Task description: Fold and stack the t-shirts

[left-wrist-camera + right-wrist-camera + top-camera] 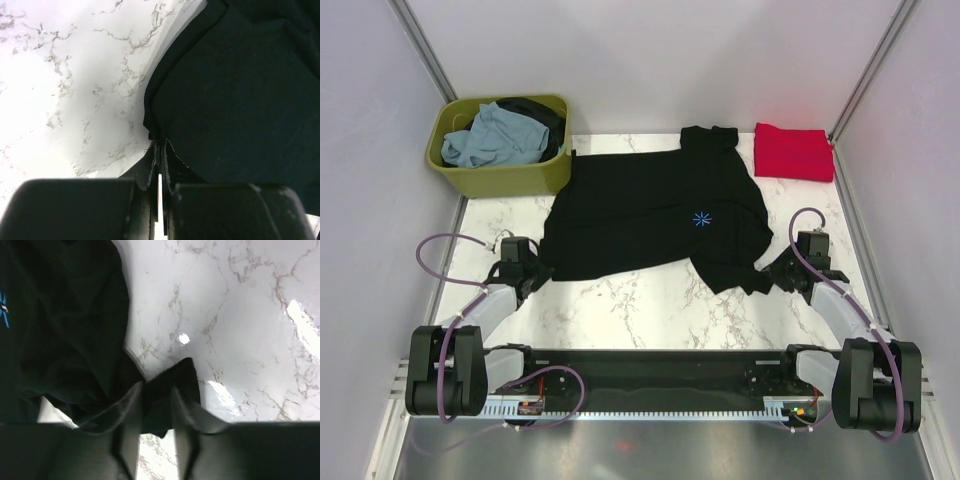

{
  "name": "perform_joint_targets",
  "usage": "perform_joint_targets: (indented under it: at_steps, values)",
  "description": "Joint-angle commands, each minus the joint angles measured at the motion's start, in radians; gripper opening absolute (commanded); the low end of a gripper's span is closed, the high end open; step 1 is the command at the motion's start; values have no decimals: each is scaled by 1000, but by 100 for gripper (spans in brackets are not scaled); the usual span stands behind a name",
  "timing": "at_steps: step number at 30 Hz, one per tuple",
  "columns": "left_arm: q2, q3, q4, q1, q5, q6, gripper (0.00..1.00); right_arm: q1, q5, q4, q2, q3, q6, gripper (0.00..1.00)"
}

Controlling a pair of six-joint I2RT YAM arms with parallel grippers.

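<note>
A large black t-shirt (660,215) with a small blue starburst print (701,219) lies spread on the marble table (650,310). My left gripper (533,266) is shut on its near left corner; in the left wrist view the jaws (159,142) pinch the black hem (240,100). My right gripper (775,272) is at the near right corner. In the right wrist view its jaws (157,387) stand partly apart, blurred, with a fold of black cloth (165,390) between them. A folded red t-shirt (792,150) lies at the back right.
An olive-green tub (510,178) stands at the back left, holding a pale blue-grey t-shirt (492,137) and a dark one (542,115). Grey walls close in both sides and the back. Bare marble runs along the near edge between the arms.
</note>
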Motion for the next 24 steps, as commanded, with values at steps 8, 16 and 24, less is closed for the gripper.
perform_joint_targets:
  at_steps: [8,16,24]
  values:
    - [9,3,42,4,8,31,2,-3,-2,32,-26,31,-27,0]
    - [-118,49,-10,3,194,10,2,-2,24,-179,-193,281,-60,0]
    - [-416,319,-304,4,289,72,2,-3,160,-442,-340,730,-139,0]
